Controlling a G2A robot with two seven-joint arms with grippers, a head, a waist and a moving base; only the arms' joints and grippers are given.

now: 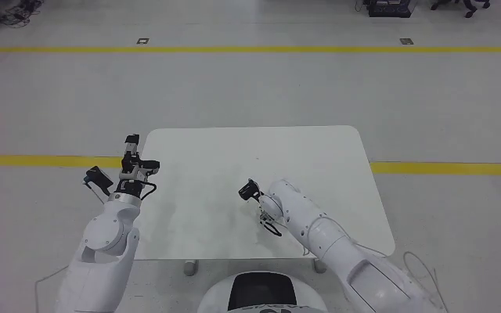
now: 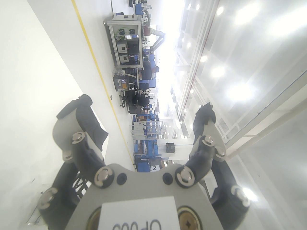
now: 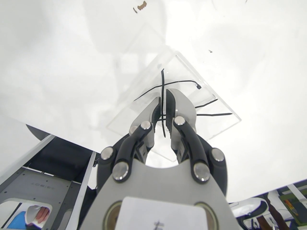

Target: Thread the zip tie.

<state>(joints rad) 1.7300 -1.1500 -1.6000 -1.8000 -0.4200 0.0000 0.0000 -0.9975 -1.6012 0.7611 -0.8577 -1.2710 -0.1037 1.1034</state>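
Observation:
My right gripper [image 3: 163,94] hangs over a clear flat tray [image 3: 229,112] on the white table [image 1: 258,156], near the table's front edge. It is shut on a thin black zip tie [image 3: 162,80], which runs lengthwise between its fingers and sticks out past the tips. More black zip ties [image 3: 182,81] lie in the tray under it. In the top view the right gripper [image 1: 270,223] is close to the front middle of the table. My left gripper [image 2: 144,104] is open and holds nothing. It stands by the table's left edge [image 1: 135,156], pointing away over the floor.
The tray lies at an angle, one corner toward the table's front edge. Small dark specks [image 3: 141,5] mark the tabletop beyond it. Yellow floor lines [image 1: 250,49] run behind and beside the table.

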